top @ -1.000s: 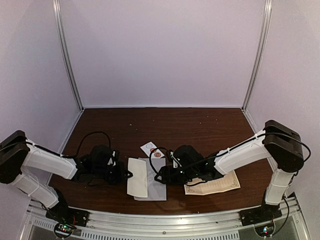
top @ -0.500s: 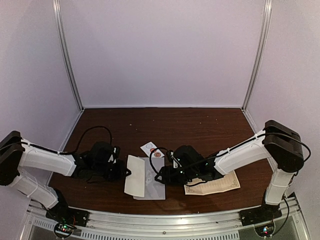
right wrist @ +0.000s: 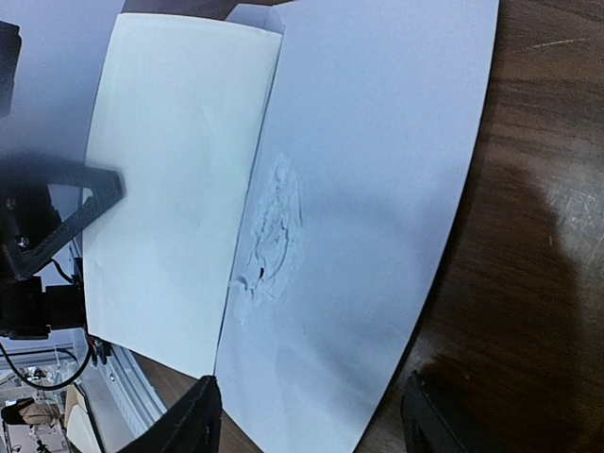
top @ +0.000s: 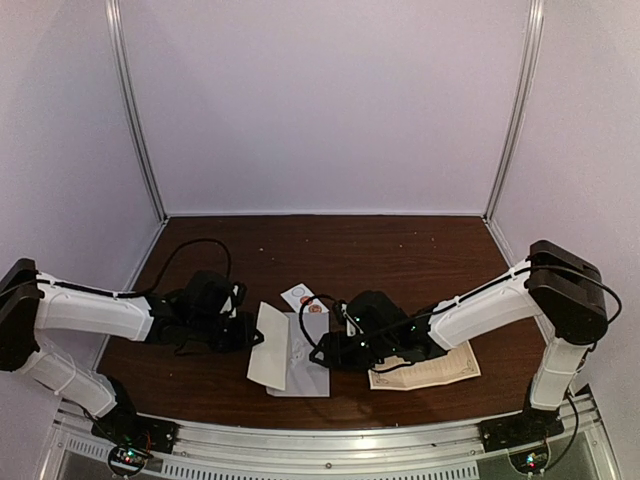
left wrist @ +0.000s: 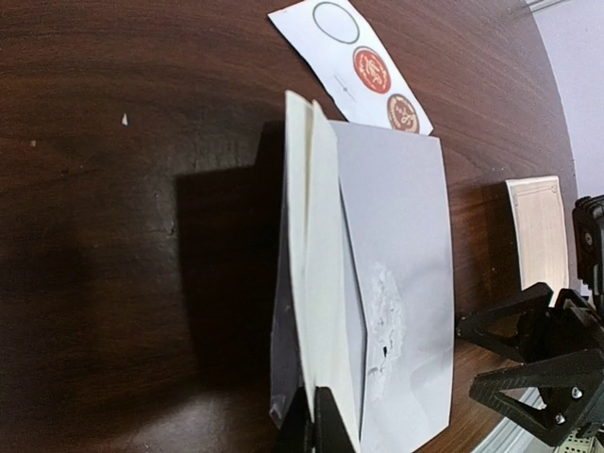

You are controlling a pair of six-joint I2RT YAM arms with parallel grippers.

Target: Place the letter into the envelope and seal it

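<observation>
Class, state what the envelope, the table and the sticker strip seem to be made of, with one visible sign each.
Envelope: matte grey-white paper, probably; torn, fuzzy patch on its face.
Table: dark wood or wood-look laminate, slightly glossy; grain streaks show.
Sticker strip: smooth white backing paper, likely, carrying round red seals.

A dark brown wooden table (top: 420,250) is seen, its top marked by a few small pale specks. A pale grey-white rectangular paper envelope (top: 308,378) is laid flat near the front edge, with a rough torn patch at its middle. Its left part is covered by a folded cream paper sheet (top: 270,350), raised at a tilt. A small white strip with round stickers (top: 305,300) is placed just behind the envelope. A cream sheet with a printed border (top: 440,368) is laid flat to the right.
</observation>
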